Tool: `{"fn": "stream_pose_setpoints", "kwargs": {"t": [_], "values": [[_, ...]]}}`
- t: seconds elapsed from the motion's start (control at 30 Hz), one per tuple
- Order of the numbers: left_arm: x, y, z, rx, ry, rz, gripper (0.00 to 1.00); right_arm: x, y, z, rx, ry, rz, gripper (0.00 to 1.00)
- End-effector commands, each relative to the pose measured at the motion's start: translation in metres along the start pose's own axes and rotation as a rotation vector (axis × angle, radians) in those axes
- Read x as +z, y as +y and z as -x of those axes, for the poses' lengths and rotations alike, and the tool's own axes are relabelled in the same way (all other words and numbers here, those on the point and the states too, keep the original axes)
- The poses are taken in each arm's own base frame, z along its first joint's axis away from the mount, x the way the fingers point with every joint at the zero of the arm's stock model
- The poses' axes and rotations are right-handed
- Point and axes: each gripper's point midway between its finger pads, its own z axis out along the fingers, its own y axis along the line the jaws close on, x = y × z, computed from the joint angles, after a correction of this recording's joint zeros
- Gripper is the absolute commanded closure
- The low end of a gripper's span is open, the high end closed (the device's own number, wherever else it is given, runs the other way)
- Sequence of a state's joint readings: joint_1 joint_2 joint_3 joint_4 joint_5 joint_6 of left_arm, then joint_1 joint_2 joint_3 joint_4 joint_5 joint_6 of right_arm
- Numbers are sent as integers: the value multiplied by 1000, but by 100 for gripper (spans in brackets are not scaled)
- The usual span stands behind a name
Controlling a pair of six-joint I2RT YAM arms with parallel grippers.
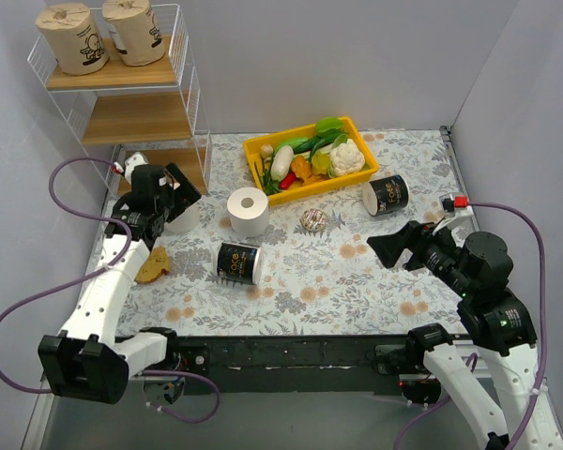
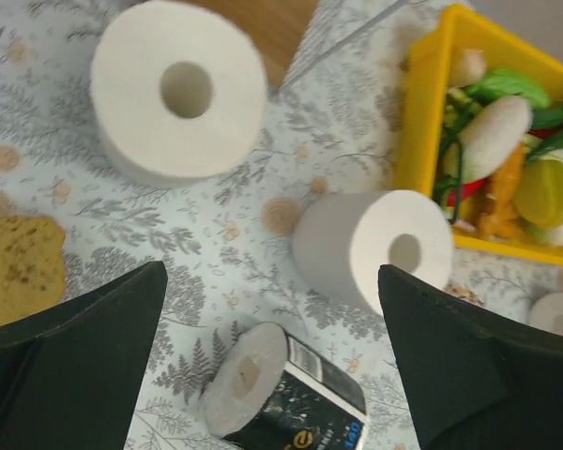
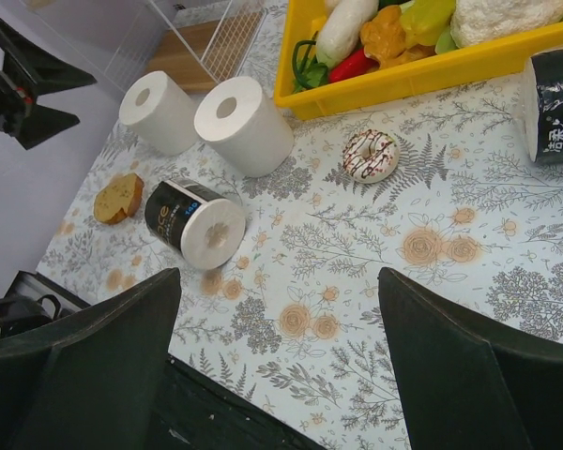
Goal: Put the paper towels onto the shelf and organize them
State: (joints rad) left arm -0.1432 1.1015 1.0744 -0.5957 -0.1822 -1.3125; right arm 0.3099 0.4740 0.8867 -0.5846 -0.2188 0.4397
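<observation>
The white wire shelf (image 1: 136,117) stands at the far left, with two tan printed rolls (image 1: 72,37) (image 1: 136,30) on its top board. One white roll (image 1: 249,211) stands mid-table. A second white roll (image 1: 183,220) stands by the shelf foot, partly hidden under my left gripper (image 1: 174,187), which is open above it. One black roll (image 1: 238,262) lies on its side near the middle and another (image 1: 387,195) by the bin. In the left wrist view both white rolls (image 2: 178,89) (image 2: 375,246) and the black roll (image 2: 286,394) show. My right gripper (image 1: 394,246) is open and empty.
A yellow bin (image 1: 258,150) of vegetables stands at the back centre. A small iced doughnut (image 1: 313,220) lies in front of it. A bread slice (image 1: 153,266) lies at the left. Grey walls close in both sides.
</observation>
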Motion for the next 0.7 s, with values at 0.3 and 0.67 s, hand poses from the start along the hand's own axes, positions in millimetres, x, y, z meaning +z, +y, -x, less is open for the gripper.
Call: {"fn": "stream_pose_setpoints", "kwargs": {"t": [0.3,0.67], "values": [[42,113,15,-322,-45,554,17,-11,12,15,-32,-78,45,8],[78,104,23,-312,-56,462,20,-4,9,9,-28,-70,52,8]]}}
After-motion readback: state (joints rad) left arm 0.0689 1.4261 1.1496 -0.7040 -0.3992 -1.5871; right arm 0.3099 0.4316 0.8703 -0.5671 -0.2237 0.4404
